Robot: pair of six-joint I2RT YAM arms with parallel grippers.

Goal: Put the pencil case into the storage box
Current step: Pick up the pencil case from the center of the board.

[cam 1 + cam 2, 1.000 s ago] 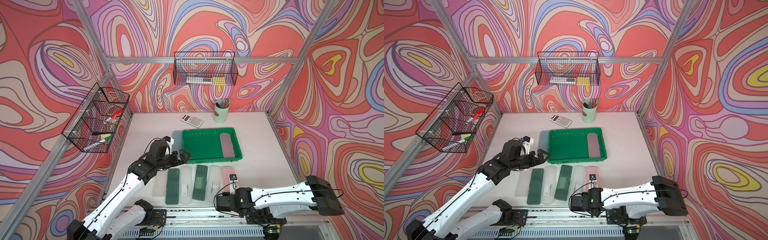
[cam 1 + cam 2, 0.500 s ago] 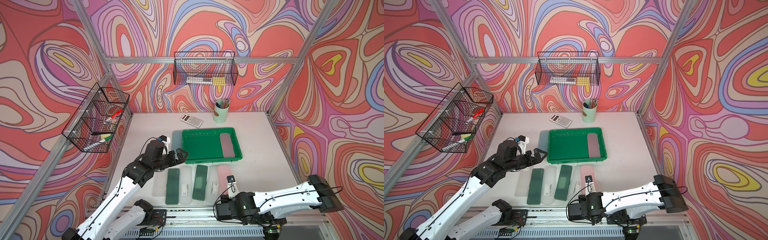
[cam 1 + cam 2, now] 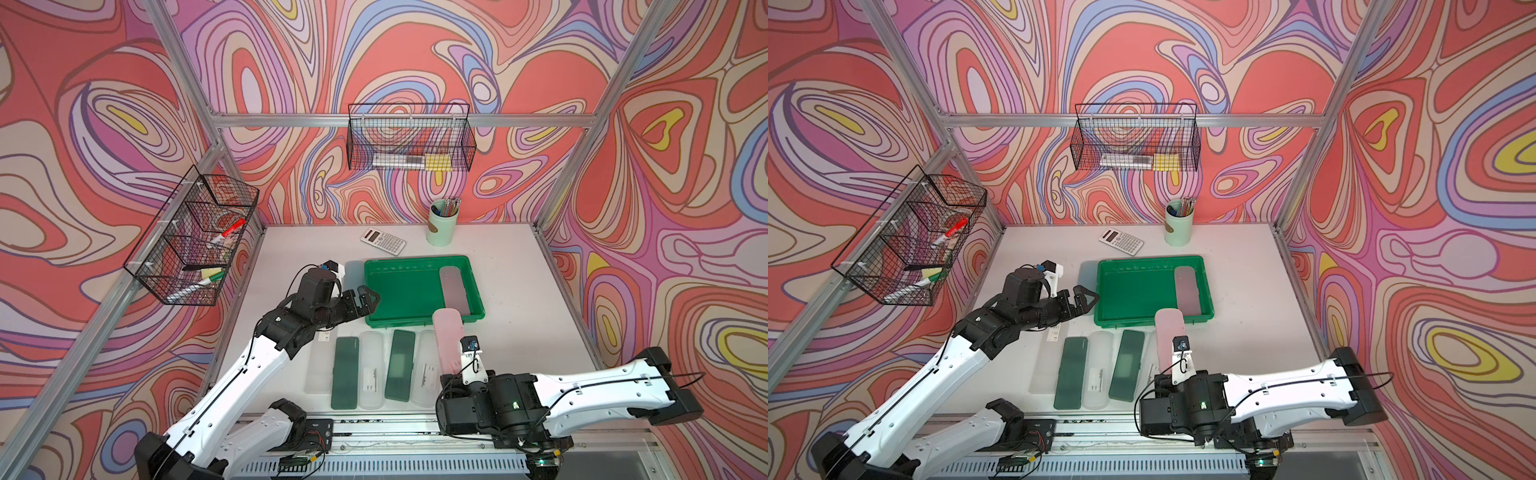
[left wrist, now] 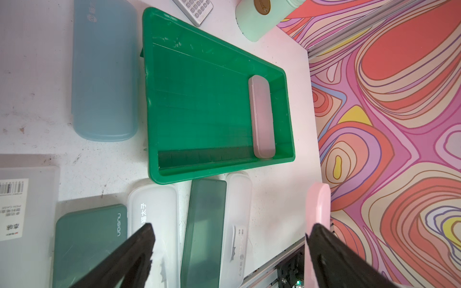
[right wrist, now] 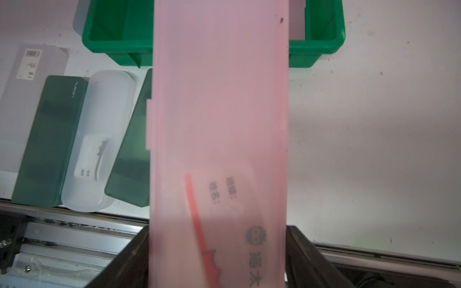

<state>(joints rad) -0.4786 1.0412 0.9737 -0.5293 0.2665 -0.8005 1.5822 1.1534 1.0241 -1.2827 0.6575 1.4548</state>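
**Pink case aloft, the green box just ahead**

The pink pencil case is off the white table, pinched at its near end by the right gripper, whose jaws press on its two long sides. It slants up and away from the table's front edge. Its far end hangs at the front rim of the green storage box, near the box's front right corner; whether it has crossed that rim I cannot tell.

The step in hand looks like the carry: the pick-up is done and the placing is not. A greyish pencil case already lies along the box's right wall. I judge the next move calls for going forward over the rim, shifting toward the bare floor beside that case, levelling, lowering, then letting go.

The left gripper hovers spread and empty by the box's front left corner. A row of dark green and frosted cases lies along the table's front edge.
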